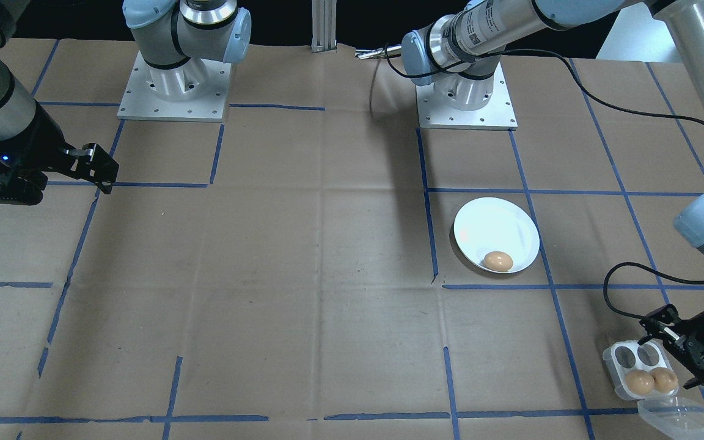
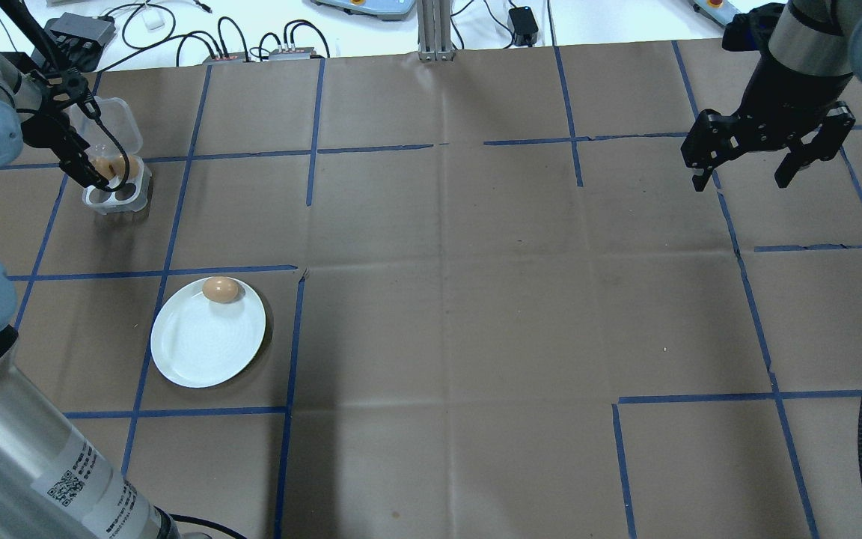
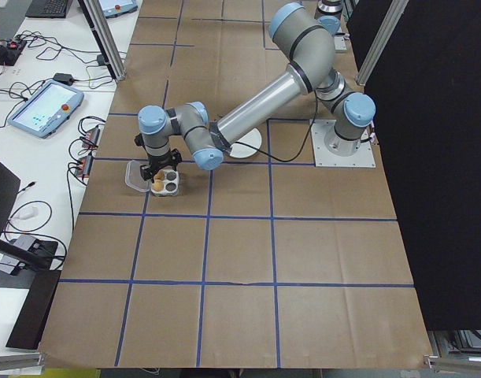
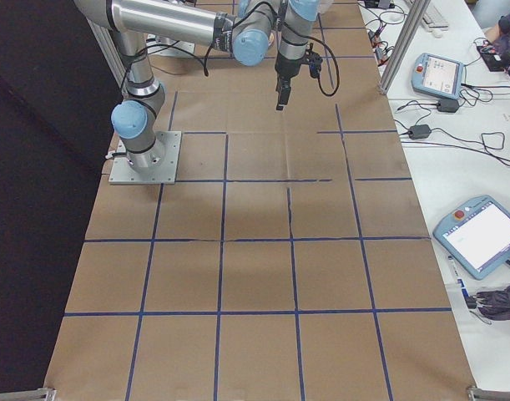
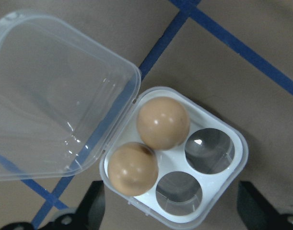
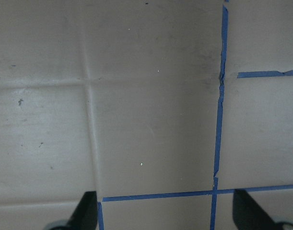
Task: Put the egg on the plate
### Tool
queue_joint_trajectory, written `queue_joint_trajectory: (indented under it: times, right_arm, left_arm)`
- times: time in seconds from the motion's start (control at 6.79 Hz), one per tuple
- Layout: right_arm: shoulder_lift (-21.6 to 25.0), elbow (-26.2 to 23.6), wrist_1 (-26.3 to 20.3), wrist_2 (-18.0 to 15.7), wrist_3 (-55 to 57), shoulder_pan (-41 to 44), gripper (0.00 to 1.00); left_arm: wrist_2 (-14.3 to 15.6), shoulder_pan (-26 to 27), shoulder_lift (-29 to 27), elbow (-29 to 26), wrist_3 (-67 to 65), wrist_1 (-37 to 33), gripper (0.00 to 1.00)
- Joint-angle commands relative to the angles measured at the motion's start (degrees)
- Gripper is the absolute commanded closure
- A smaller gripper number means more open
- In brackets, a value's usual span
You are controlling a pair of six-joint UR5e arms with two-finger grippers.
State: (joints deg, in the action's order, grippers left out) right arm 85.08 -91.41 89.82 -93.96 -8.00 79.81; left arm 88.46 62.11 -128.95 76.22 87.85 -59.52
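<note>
A small round white plate (image 2: 206,352) (image 1: 492,223) lies on the paper-covered table with one brown egg (image 2: 220,290) (image 1: 498,261) near its rim. Two more brown eggs (image 5: 163,122) (image 5: 133,168) sit in a square white egg tray (image 5: 232,139) (image 2: 118,198) (image 1: 624,357) beside two empty cups. My left gripper (image 5: 172,211) (image 2: 90,142) (image 1: 673,357) hovers right over this tray, open, holding nothing. My right gripper (image 2: 741,180) (image 1: 98,168) (image 6: 165,211) hangs open and empty above bare paper at the table's other end.
The tray's clear lid (image 5: 55,96) (image 1: 682,418) lies flipped open beside it. Blue tape lines (image 2: 296,337) grid the brown paper. Both arm bases (image 1: 175,85) (image 1: 465,91) stand at the robot's side. Cables and boxes (image 2: 251,45) lie beyond the far edge.
</note>
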Motion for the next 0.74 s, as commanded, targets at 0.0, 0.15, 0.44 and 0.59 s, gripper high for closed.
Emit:
queue_joint_trajectory:
  times: [0.0,0.15,0.44,0.59]
  right_arm:
    - [0.0,0.0,0.0,0.0,0.0,0.0,0.0]
    - [0.0,0.0,0.0,0.0,0.0,0.0,0.0]
    - [0.0,0.0,0.0,0.0,0.0,0.0,0.0]
    - [0.0,0.0,0.0,0.0,0.0,0.0,0.0]
  left_arm:
    - [0.0,0.0,-0.6,0.2,6.9,-0.2,0.07]
    - [0.1,-0.1,-0.9,-0.4,7.3,-0.1,0.09]
    - [0.2,-0.1,-2.1,-1.9,8.6,0.0,0.09]
    - [0.2,-0.1,-2.5,-2.3,8.7,-0.1,0.09]
